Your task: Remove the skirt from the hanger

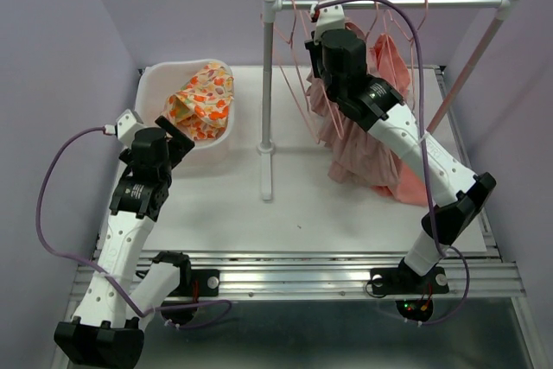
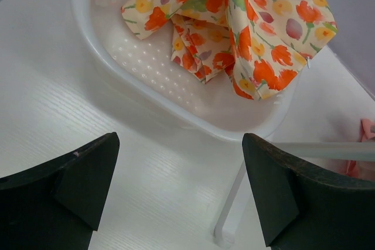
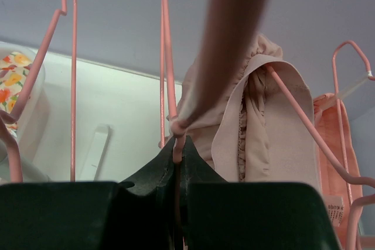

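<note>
White-and-black arms carry purple cables.

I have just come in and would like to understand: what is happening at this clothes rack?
The right arm reaches up to the rack, and its jaws are shut on a pink hanger beside the pale pink skirt, which is not yet removed. The left arm hovers with open jaws over the table near the white basket, where a floral cloth lies.
</note>
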Tool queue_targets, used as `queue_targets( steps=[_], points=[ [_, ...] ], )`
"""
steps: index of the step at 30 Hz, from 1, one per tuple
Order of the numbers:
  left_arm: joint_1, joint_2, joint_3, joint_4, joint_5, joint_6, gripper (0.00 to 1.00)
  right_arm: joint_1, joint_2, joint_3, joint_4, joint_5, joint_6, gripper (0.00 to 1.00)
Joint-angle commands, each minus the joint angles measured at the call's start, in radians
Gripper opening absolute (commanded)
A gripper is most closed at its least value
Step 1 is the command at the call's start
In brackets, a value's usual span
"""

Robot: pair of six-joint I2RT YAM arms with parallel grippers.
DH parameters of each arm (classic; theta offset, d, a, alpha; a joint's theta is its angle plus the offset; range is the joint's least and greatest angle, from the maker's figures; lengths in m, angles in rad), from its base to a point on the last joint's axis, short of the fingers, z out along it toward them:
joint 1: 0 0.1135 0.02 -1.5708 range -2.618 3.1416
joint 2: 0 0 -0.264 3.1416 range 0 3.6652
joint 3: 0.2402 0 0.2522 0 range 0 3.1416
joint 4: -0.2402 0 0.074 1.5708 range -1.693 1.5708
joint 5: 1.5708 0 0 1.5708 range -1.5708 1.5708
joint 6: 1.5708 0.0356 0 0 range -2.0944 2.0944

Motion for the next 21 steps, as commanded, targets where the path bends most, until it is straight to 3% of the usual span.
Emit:
queue_targets(
  steps=[1, 2, 5, 6, 11, 13, 14, 15, 21],
  points=[
    [-0.01, -0.019, -0.013, 0.037, 0.015, 0.009, 0.99, -0.006, 0.003, 0.022, 0.074, 0.024, 0.019, 0.01],
    [-0.01, -0.019, -0.013, 0.039, 0.015, 0.009, 0.99, -0.016, 0.005, 0.018, 0.074, 0.021, 0.024, 0.01],
    [-0.01, -0.019, -0.015, 0.042, 0.015, 0.009, 0.99, -0.016, -0.001, -0.001, 0.072, 0.016, 0.036, 0.23],
    [-0.01, -0.019, -0.016, 0.042, 0.015, 0.009, 0.99, -0.016, -0.006, -0.008, 0.072, 0.007, 0.039, 0.37],
    [-0.011, -0.016, -0.012, 0.045, 0.018, 0.014, 0.99, -0.016, -0.091, -0.079, 0.066, -0.007, 0.081, 0.64],
    [-0.011, -0.016, -0.015, 0.048, 0.027, 0.019, 0.99, -0.016, -0.134, -0.106, 0.06, -0.01, 0.098, 0.81],
    [-0.01, -0.016, -0.016, 0.051, 0.034, 0.022, 0.99, -0.016, -0.157, -0.125, 0.059, -0.011, 0.101, 0.95],
    [-0.011, -0.017, -0.018, 0.056, 0.043, 0.023, 0.99, -0.016, -0.209, -0.163, 0.054, -0.022, 0.101, 1.0],
    [-0.011, -0.014, -0.018, 0.059, 0.044, 0.026, 0.99, -0.016, -0.4, -0.296, 0.031, -0.114, 0.13, 1.0]
  ],
)
